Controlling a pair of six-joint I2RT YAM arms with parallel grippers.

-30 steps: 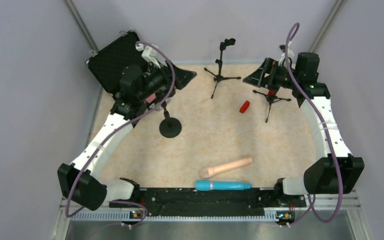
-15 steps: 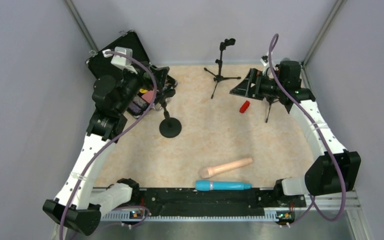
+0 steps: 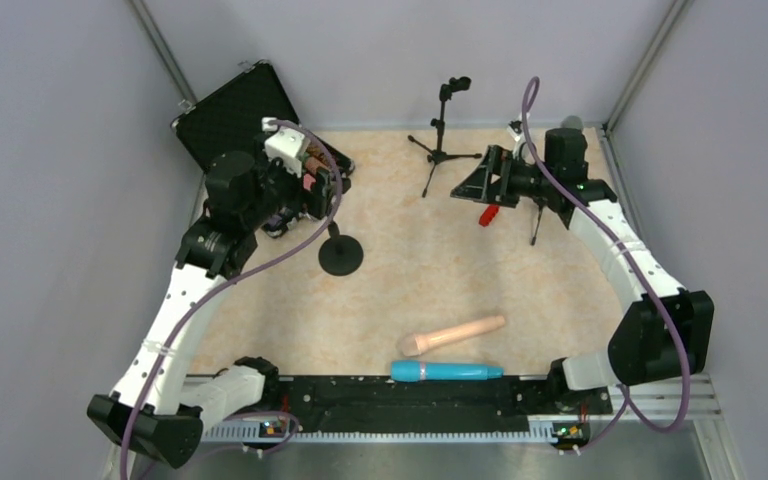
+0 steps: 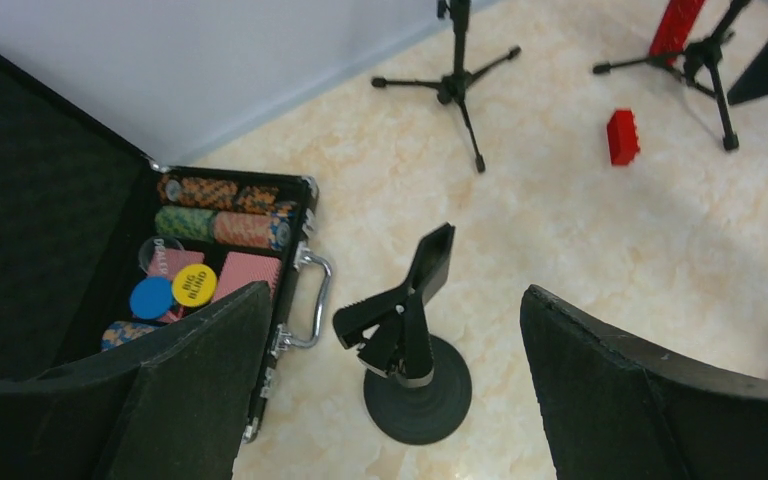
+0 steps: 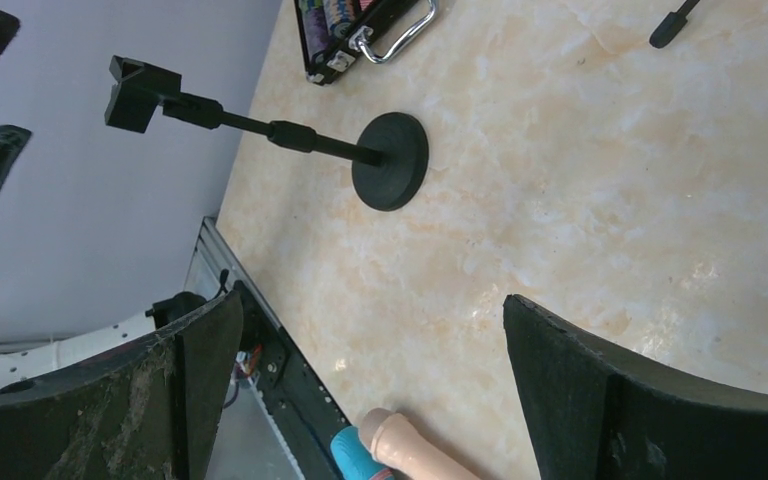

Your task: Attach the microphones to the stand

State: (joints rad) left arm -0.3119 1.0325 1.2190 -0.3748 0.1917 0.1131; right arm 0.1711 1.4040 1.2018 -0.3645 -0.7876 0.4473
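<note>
A beige microphone [image 3: 455, 333] and a cyan microphone [image 3: 447, 371] lie side by side at the table's near edge; their heads [image 5: 400, 445] show in the right wrist view. A red microphone's body [image 4: 675, 25] rises at the right tripod stand [image 4: 708, 62], head out of frame. My left gripper [image 3: 322, 185] [image 4: 395, 295] hangs open above the round-base stand [image 3: 340, 255], whose clip [image 4: 400, 310] sits beyond the fingertips without touching. My right gripper [image 3: 477, 183] [image 5: 370, 300] is open and empty, high over the table. Another tripod stand [image 3: 443, 130] stands empty at the back.
An open black case [image 4: 210, 260] of poker chips lies at the back left, its handle beside the round-base stand. A small red block [image 3: 488, 214] sits on the table under the right gripper. Grey walls enclose the table on three sides.
The left arm drew back from the back centre and tipped down over the round-base stand, its jaws widening. The right gripper moved left, away from the right tripod stand.
</note>
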